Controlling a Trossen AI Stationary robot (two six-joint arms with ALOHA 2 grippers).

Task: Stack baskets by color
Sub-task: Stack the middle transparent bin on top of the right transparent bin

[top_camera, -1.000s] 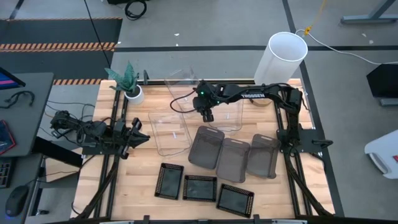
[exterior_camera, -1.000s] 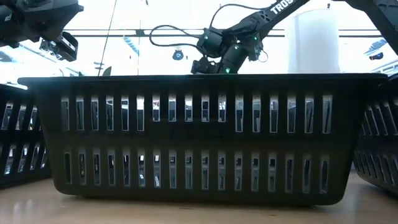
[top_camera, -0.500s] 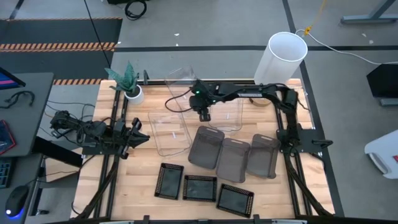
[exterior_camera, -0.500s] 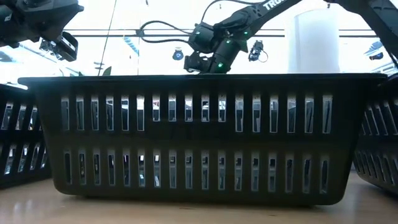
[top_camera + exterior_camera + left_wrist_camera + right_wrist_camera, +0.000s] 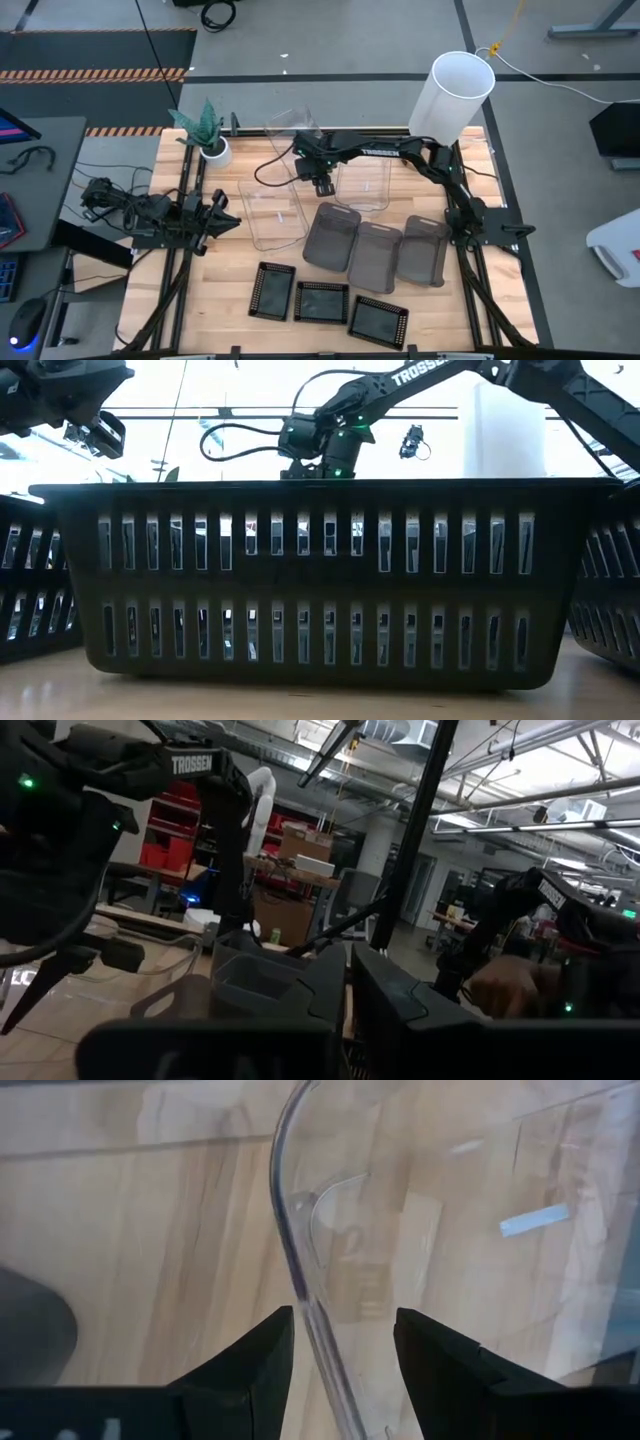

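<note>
High view: the white cylindrical lampshade [image 5: 459, 91] stands at the table's far right corner, and everything else can be placed from it. The right arm stretches away from the lampshade along the far edge, and the right gripper [image 5: 322, 182] hangs over the wood between two clear baskets, the far clear basket [image 5: 292, 137] on the side away from the lampshade and the middle clear basket [image 5: 366, 185] nearer to it. In the right wrist view the right gripper's [image 5: 340, 1342] fingers [image 5: 250, 1350] stand spread, one on each side of a clear basket's rim, with the transparent wall running up between them; they are not yet pinched on it. A third clear basket [image 5: 272, 213] lies further from the lampshade and toward the table's near side. Three smoky dark-grey baskets [image 5: 377, 249] sit in a row, side by side and touching, nearer the front than the lampshade, and three black mesh trays [image 5: 322, 301] line the front edge, well apart from it. The small white plant pot [image 5: 214, 150] stands at the far edge on the opposite side from the lampshade. The left gripper [image 5: 222, 215] waits at the table's left side, well away from the lampshade, its fingers close together and holding nothing. In the low view a black mesh tray [image 5: 320, 580] fills the foreground.
</note>
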